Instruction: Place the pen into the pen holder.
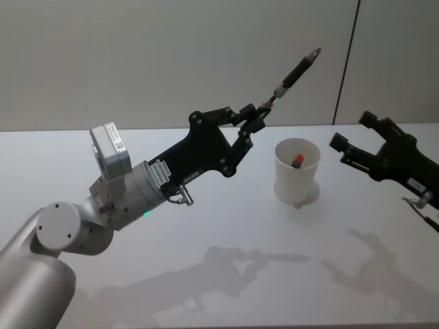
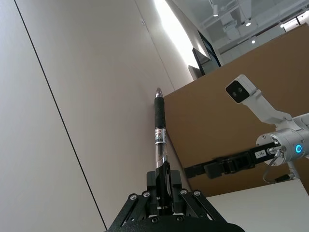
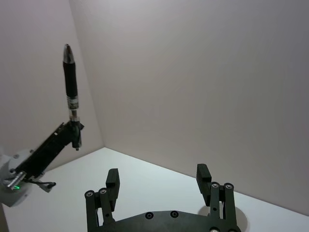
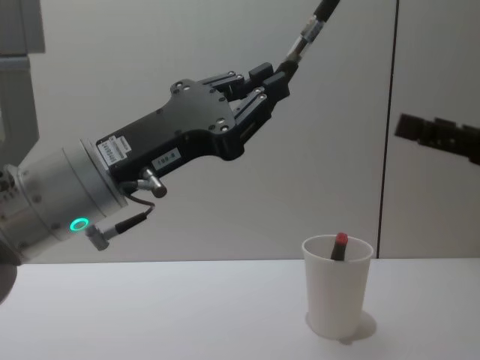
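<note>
My left gripper point(image 1: 257, 116) is raised above the table, shut on the lower end of a black pen point(image 1: 295, 72) that points up and to the right. The pen point(image 2: 160, 133) rises straight out of the closed fingers in the left wrist view. The pen holder, a white paper cup point(image 1: 296, 171), stands on the table right of and below the gripper, with a red-tipped item point(image 1: 299, 160) inside it. My right gripper point(image 1: 351, 137) hovers open to the right of the cup, its fingers point(image 3: 112, 180) spread with nothing between them.
The white table point(image 1: 206, 226) stretches around the cup. A plain wall with a vertical seam point(image 1: 346, 62) stands behind. A brown partition point(image 2: 231, 121) shows in the left wrist view.
</note>
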`<state>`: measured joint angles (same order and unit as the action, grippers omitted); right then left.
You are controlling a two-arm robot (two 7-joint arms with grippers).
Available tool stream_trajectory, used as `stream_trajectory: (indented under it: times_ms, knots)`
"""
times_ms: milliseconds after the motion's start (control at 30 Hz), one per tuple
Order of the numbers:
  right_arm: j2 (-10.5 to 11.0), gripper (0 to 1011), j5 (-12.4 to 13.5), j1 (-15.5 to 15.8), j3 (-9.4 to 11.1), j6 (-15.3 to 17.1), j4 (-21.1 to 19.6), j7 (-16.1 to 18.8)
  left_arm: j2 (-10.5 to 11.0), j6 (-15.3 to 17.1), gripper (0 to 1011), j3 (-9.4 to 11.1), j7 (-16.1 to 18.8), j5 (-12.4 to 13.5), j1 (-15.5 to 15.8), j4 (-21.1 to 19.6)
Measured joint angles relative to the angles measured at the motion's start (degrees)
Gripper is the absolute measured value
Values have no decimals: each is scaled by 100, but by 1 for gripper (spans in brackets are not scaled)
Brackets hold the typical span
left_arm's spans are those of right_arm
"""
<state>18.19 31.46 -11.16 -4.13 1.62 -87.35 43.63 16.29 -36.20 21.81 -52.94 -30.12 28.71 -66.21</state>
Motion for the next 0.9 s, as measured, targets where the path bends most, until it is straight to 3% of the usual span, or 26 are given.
stream_trajectory:
  times_ms: [467,900]
  knots:
    - [-104,1001,132,-227,-164,49,-103,222,0,-4,178,0,-9,-5,2,4]
    - [-127,1001,466,-378,-239,156,-194,444,0,-4,178,0,-12,-5,2,4]
